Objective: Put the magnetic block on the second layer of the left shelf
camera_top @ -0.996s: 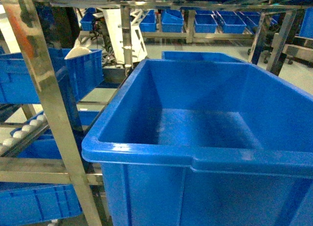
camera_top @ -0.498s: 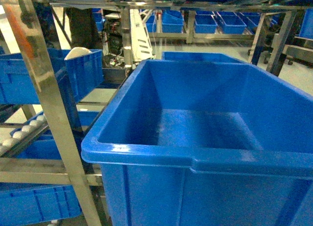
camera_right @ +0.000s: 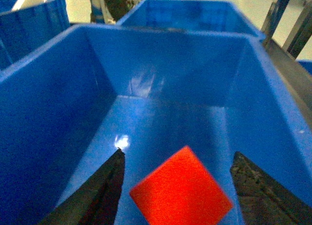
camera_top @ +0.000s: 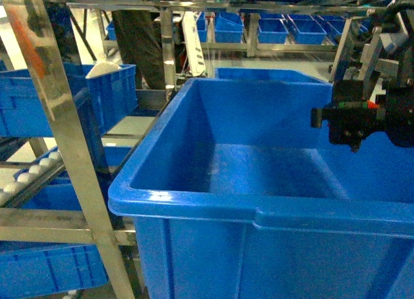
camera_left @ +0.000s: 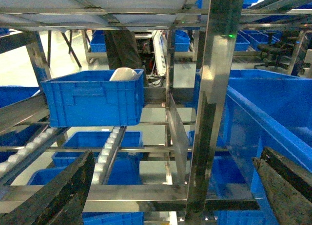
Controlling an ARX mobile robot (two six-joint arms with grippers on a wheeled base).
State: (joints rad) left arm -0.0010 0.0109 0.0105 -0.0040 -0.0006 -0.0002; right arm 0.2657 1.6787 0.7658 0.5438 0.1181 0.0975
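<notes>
- The red magnetic block (camera_right: 181, 190) is seen held above the floor of the big blue bin (camera_top: 194, 202), between the 2 fingers of the right gripper (camera_right: 176, 186) in the right wrist view.
- The right gripper's jaws are spread wide and the block is held. The block looks to be at their tips, so it has been picked up.
- The block is held turned like a diamond. If it is held only by its corners, it may be spun or pushed out.
- The block is thin and held off the smooth floor. It could be slid along and missed if the fingers are not brought low enough.
- The bin walls are tall. The right arm could be bumped on the rim on the way up.
- The left gripper (camera_left: 170, 196) is open too and is held in front of the left shelf (camera_left: 209, 103). The metal post could be hit if it is moved forward carelessly.
- The block may stick to the steel frame on the way.
</notes>
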